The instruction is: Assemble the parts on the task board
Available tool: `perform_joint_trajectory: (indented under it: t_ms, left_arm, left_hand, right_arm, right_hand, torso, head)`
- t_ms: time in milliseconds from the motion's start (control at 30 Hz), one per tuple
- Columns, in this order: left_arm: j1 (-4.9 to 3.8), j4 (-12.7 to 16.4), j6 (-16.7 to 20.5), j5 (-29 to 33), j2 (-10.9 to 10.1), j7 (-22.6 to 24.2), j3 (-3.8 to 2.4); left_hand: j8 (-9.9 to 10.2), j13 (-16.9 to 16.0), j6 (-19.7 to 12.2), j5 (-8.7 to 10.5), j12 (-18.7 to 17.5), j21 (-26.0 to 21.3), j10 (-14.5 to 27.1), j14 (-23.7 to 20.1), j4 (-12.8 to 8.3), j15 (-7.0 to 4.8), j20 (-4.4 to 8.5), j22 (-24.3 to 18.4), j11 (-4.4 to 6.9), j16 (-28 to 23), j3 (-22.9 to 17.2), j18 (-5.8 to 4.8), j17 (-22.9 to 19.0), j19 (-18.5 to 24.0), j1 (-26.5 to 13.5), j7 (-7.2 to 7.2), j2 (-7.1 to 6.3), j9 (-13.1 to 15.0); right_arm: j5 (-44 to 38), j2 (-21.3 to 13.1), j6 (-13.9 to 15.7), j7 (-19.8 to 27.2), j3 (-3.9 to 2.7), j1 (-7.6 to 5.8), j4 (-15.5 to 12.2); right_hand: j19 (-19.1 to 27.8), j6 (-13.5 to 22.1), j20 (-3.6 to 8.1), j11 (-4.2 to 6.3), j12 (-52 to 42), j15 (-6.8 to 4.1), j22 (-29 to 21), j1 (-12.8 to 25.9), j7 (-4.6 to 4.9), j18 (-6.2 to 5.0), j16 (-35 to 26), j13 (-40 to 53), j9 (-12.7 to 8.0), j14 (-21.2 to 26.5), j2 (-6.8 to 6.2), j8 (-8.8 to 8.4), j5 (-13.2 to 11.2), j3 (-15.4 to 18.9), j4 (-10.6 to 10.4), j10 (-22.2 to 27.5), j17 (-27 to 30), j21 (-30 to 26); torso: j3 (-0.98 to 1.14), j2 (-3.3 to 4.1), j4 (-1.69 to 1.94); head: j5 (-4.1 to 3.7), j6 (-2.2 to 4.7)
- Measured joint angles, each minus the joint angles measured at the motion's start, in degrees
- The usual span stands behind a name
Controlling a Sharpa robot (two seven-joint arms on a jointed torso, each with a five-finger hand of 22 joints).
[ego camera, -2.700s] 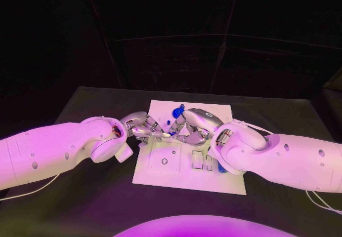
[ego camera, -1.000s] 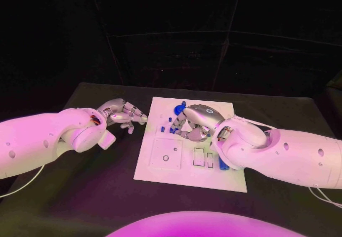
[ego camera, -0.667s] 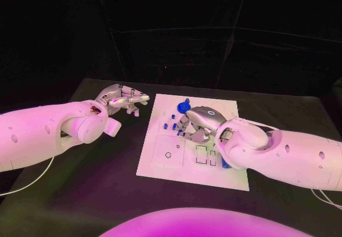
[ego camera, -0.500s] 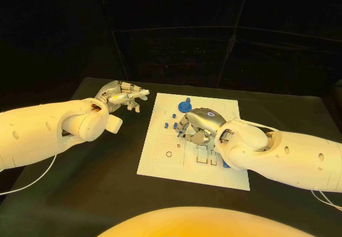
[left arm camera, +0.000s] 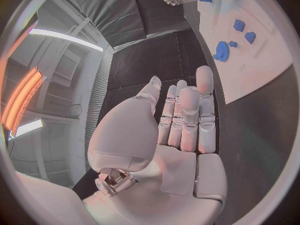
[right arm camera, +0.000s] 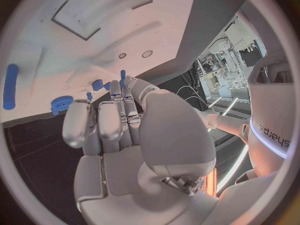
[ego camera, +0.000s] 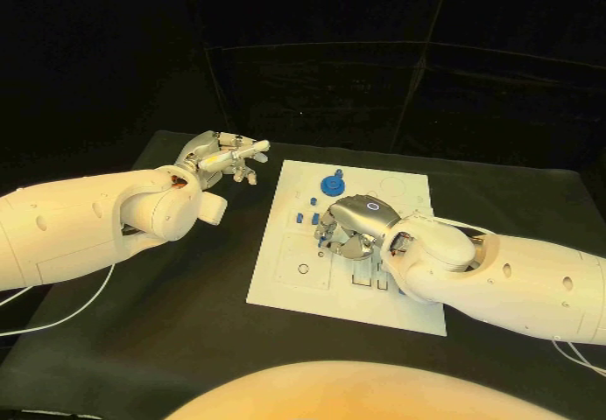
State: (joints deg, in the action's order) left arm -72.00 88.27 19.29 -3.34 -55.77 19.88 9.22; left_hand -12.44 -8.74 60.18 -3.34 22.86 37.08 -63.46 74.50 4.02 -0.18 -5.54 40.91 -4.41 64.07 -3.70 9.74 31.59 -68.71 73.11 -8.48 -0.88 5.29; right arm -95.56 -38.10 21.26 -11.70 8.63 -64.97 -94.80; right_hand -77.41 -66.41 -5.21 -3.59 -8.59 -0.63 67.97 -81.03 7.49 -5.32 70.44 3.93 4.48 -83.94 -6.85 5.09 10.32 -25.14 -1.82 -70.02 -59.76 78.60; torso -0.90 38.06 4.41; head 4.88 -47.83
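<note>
Empty left robot hand [left arm camera: 181, 130], fingers extended.

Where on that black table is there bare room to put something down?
The black table lies bare along its near side, between the white task board and the front edge, and below the left arm. It is crowded over the board's middle, where the right hand hangs near the small blue parts and the blue gear. The left hand hovers off the board's far left corner.

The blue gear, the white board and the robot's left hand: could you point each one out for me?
blue gear [ego camera: 332, 185], head view, middle of its round face.
task board [ego camera: 288, 289], head view, bare white patch near its front left corner.
left hand [ego camera: 225, 158], head view, middle of the hand, off the board's left side.
</note>
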Motion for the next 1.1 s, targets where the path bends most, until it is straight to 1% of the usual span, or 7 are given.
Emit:
perform_joint_trajectory:
  t_ms: [33, 167, 200, 533, 1000, 1100]
  left_arm:
    - [0.0, 0.0, -0.01, 0.32, 0.08, 0.33, 0.0]
    - [-0.01, -0.02, -0.05, 1.16, 0.27, 1.19, 0.0]
    - [-0.01, -0.04, -0.06, 1.31, 0.32, 1.34, 0.0]
    - [-0.01, -0.17, -0.41, 2.17, 0.73, 2.54, 0.0]
    - [-0.01, -0.33, -1.01, 2.5, 0.97, 3.08, 0.0]
    - [-0.01, -0.36, -1.12, 2.53, 0.98, 3.08, 0.0]
  left_hand:
    - [0.0, 0.0, 0.0, 0.0, 0.0, 0.0, 0.0, -0.19, -0.14, 0.19, 0.0, -0.02, 0.0, 0.0, 0.14, -0.01, -0.08, 0.0, 0.0, 0.0, 0.0, 0.0]
    - [0.0, -0.05, -0.2, 0.0, 0.0, 0.0, 0.0, -0.31, -0.14, 0.06, 0.0, -0.15, 0.0, 0.0, 0.14, -0.02, -0.24, 0.0, 0.0, 0.2, 0.0, 0.0]
    - [0.0, -0.05, -0.2, 0.0, 0.0, 0.0, 0.15, -0.39, -0.15, -0.02, 0.0, -0.16, 0.15, 0.0, 0.14, -0.02, -0.29, 0.0, 0.0, 0.2, 0.0, 0.0]
    - [0.0, -0.06, -0.2, 0.0, 0.21, -0.24, 0.21, -0.39, -0.3, -0.02, 0.0, -0.21, 0.21, -0.22, 0.3, -0.02, -0.49, 0.0, 0.0, 0.2, 0.0, 0.01]
    - [0.0, -0.05, -0.2, 0.0, 0.21, -0.24, 0.21, -0.39, -0.3, -0.02, 0.0, -0.28, 0.21, -0.22, 0.3, -0.02, -0.5, 0.0, 0.0, 0.2, 0.0, 0.01]
    - [0.0, -0.05, -0.2, 0.0, 0.21, -0.24, 0.21, -0.39, -0.3, -0.02, 0.0, -0.33, 0.21, -0.21, 0.3, -0.02, -0.49, 0.0, 0.22, 0.2, 0.22, -0.04]
  right_arm:
    - [-0.09, 0.02, -0.19, 0.0, 0.01, 0.05, 0.0]
    - [-0.3, 0.05, -0.75, -0.01, 0.01, 0.13, -0.09]
    - [-0.33, 0.07, -0.87, -0.01, 0.01, 0.15, -0.1]
    - [-0.78, 0.33, -1.93, -0.13, 0.02, 0.38, 0.16]
    - [-1.3, 0.47, -3.01, -0.43, 0.03, 0.69, 0.47]
    - [-1.44, 0.48, -3.25, -0.52, 0.03, 0.7, 0.52]
  right_hand:
    - [0.0, 0.0, 0.0, 0.0, 0.0, 0.0, 0.0, 0.0, 0.0, 0.0, 0.0, 0.0, 0.0, 0.0, 0.0, 0.0, 0.0, 0.0, 0.0, 0.0, 0.0, 0.0]
    - [0.0, 0.0, 0.0, 0.0, 0.0, 0.0, 0.0, 0.0, 0.0, 0.0, 0.0, 0.0, 0.0, 0.0, 0.0, 0.0, 0.0, 0.0, 0.0, 0.0, 0.01, 0.0]
    - [0.0, 0.0, 0.0, 0.0, 0.0, 0.0, 0.0, 0.0, 0.0, 0.0, 0.0, 0.0, 0.0, 0.0, 0.0, 0.0, 0.0, 0.0, 0.0, 0.0, 0.01, 0.0]
    - [0.0, 0.0, 0.0, 0.0, 0.0, 0.0, -0.01, 0.0, 0.0, 0.0, 0.0, 0.0, -0.01, 0.0, 0.0, 0.0, 0.0, 0.0, 0.0, 0.0, 0.01, 0.0]
    - [0.0, 0.0, 0.0, 0.0, 0.0, 0.0, 0.04, 0.0, 0.0, 0.0, 0.0, 0.0, -0.03, 0.0, 0.0, 0.0, 0.0, 0.0, 0.0, 0.0, 0.02, 0.0]
    - [0.01, 0.0, 0.0, 0.0, 0.0, 0.0, 0.04, 0.0, 0.0, 0.0, 0.0, 0.0, -0.03, 0.0, 0.0, 0.0, 0.0, 0.0, 0.0, 0.0, 0.03, -0.01]
  torso:
    - [0.0, -0.01, 0.0]
    - [0.0, -0.03, 0.0]
    - [0.01, -0.03, 0.0]
    - [0.01, -0.03, 0.0]
    - [-0.03, -0.01, -0.01]
    - [-0.03, -0.01, -0.01]
  head:
    - [0.03, -0.05]
    - [0.21, -0.16]
    - [0.28, -0.18]
    - [0.54, -0.4]
    - [0.66, -0.63]
    - [0.69, -0.73]
